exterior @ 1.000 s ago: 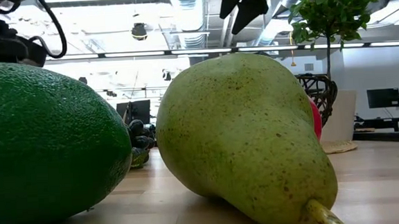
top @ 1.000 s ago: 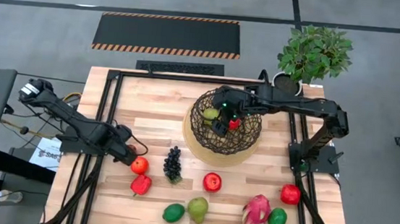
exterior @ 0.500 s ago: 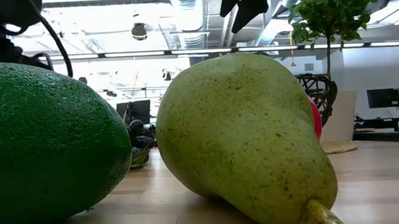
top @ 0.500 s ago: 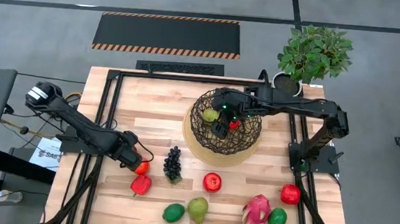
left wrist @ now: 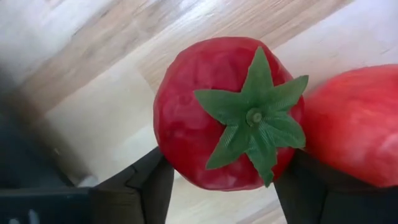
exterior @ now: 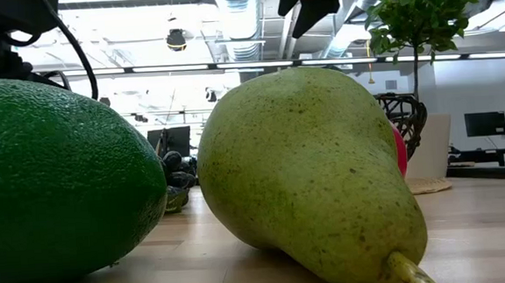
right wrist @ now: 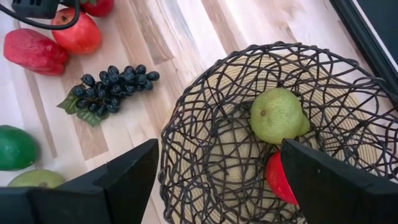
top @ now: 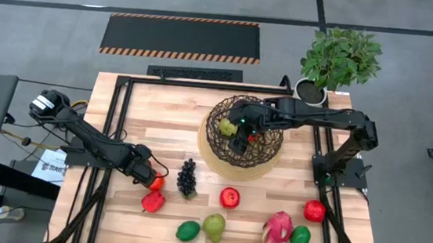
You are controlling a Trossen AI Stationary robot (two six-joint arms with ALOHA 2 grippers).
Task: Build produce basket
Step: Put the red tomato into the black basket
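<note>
The wire basket [top: 241, 131] stands at the table's far middle and holds a green pear [right wrist: 277, 115] and a red fruit [right wrist: 278, 179]. My right gripper [right wrist: 217, 186] hangs open and empty above the basket's inside [top: 239, 137]. My left gripper [top: 151, 179] is low over a red fruit with a green leafy top [left wrist: 224, 112] that rests on the table. Its fingers [left wrist: 146, 183] stand on either side of the fruit; I cannot tell whether they touch it. A second red fruit [left wrist: 354, 130] lies close beside.
Lying on the table are a grape bunch [top: 187, 178], red apples [top: 229, 197] [top: 314, 210], limes [top: 187, 231] [top: 299, 236], a pear [top: 213, 227], a dragon fruit [top: 276, 229] and a red fruit [top: 152, 201]. A potted plant [top: 338, 60] stands at the far right corner.
My left gripper has gone toward the table's right and near edges, and now stands over the red fruit with its fingers around it. The fruit has stayed on the table.
</note>
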